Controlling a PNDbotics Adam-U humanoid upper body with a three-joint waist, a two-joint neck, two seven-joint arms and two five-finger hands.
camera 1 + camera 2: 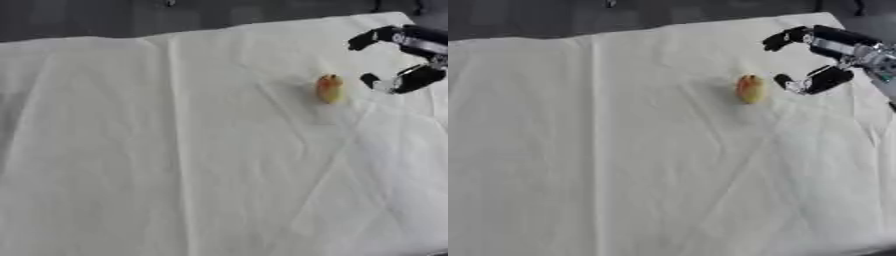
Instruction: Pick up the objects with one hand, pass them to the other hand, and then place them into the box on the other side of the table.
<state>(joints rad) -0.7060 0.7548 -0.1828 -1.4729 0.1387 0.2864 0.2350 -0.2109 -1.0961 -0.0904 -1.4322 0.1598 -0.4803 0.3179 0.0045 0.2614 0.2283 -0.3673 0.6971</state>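
Note:
A small yellow-orange fruit-like object (750, 89) with a reddish top lies on the white cloth at the right of the middle. My right hand (830, 56) hovers just to its right, coming in from the right edge. Its fingers (785, 39) stretch out above and its thumb (791, 83) points toward the object from below, a small gap away. The hand holds nothing. No left hand shows in either view. No box shows either.
A creased white cloth (175, 150) covers the whole table. Its far edge (219, 30) meets a dark floor at the top. The table's right edge runs close behind my right hand.

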